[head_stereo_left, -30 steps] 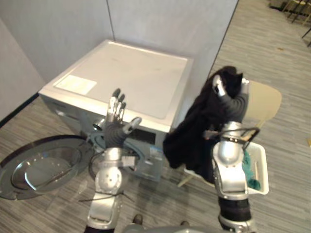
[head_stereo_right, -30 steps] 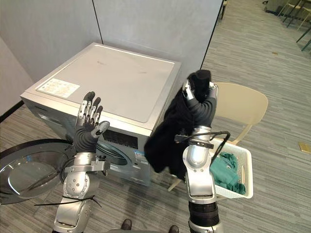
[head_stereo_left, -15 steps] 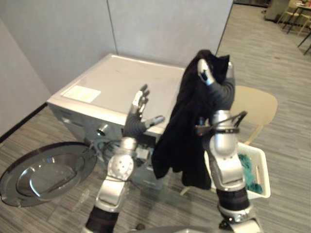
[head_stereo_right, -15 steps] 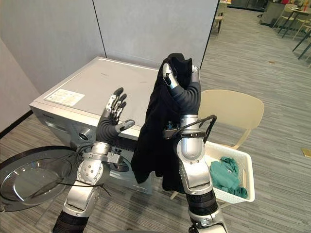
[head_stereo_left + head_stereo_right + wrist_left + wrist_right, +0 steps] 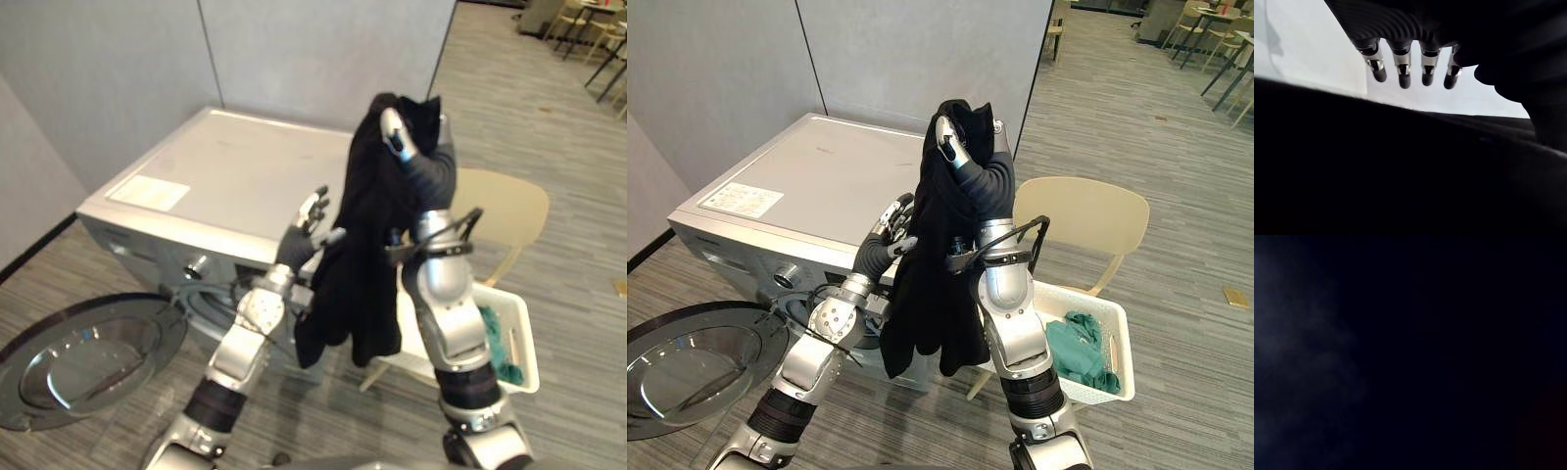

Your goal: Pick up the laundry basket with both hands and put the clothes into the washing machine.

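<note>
We hold a black garment up high in our right hand, fingers curled round its top. It hangs down in front of the washing machine. Our left hand is wide open, fingers straight, just beside the garment. The machine's round door stands open. The white laundry basket sits on a chair, with green clothes inside.
</note>
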Motion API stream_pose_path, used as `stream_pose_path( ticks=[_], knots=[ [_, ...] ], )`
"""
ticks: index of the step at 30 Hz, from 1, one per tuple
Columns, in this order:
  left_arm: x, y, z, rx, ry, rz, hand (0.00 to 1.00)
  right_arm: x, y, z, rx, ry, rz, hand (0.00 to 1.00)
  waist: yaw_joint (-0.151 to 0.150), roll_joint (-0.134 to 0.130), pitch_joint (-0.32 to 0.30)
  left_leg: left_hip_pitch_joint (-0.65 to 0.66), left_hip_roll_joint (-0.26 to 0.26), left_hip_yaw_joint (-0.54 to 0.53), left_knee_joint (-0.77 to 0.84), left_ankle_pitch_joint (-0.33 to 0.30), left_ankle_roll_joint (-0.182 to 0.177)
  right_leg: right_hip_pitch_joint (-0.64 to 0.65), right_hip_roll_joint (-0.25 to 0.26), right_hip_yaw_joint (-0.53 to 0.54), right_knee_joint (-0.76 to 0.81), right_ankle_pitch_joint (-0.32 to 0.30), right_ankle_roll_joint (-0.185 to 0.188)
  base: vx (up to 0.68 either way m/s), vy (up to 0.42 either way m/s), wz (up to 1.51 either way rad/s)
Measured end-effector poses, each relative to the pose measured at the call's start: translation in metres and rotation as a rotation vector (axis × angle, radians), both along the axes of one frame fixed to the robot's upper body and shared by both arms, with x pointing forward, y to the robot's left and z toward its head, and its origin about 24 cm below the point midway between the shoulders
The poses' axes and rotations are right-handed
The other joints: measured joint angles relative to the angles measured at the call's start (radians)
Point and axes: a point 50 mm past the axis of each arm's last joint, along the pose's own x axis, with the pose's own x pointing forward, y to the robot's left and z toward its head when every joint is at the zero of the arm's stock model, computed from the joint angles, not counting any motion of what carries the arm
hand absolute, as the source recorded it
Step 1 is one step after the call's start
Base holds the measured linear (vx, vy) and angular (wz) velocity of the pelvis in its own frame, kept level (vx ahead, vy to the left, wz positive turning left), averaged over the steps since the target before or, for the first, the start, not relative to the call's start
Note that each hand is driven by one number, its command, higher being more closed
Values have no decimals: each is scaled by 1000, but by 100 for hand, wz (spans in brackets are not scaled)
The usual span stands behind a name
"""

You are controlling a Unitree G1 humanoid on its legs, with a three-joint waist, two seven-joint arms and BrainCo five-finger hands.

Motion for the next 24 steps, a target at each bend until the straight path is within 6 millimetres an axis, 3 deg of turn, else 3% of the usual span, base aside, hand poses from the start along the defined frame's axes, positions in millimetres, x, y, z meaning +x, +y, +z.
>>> stream_pose_path(
  ticks=[6, 14, 20, 21, 24],
  knots=[
    [4, -20, -28, -6, 196, -165, 0, -1, 12, 1, -14, -2, 61, 100, 0, 0, 0, 2, 1, 22, -1, 0, 0, -12, 0, 26, 0, 10, 0, -28, 4, -12],
    [-3, -39, -32, -12, 229, -287, 0, 1, 30, 7, -49, -20, 150, 100, -2, 0, 0, 5, 2, 27, -1, 0, 0, -13, 1, 33, 0, 12, 0, -9, -1, -2],
    [-3, -42, -33, -49, 240, -249, 0, -1, 38, 4, -44, -2, 198, 100, -1, 0, 0, 4, 2, 21, -1, 0, 0, -11, 1, 26, -1, 12, 0, 0, -1, 1],
    [-3, -42, -33, -54, 236, -244, 100, -1, 39, 4, -42, -1, 204, 100, -1, 0, 0, 4, 2, 21, -1, 0, 0, -11, 1, 25, -1, 12, 0, 0, 0, 0],
    [-3, -45, -31, -74, 228, -230, 100, -3, 44, 4, -39, -1, 225, 100, -1, 0, 0, 4, 1, 19, -1, 0, 0, -9, 0, 24, -2, 12, 0, 0, 0, 0]
  ],
)
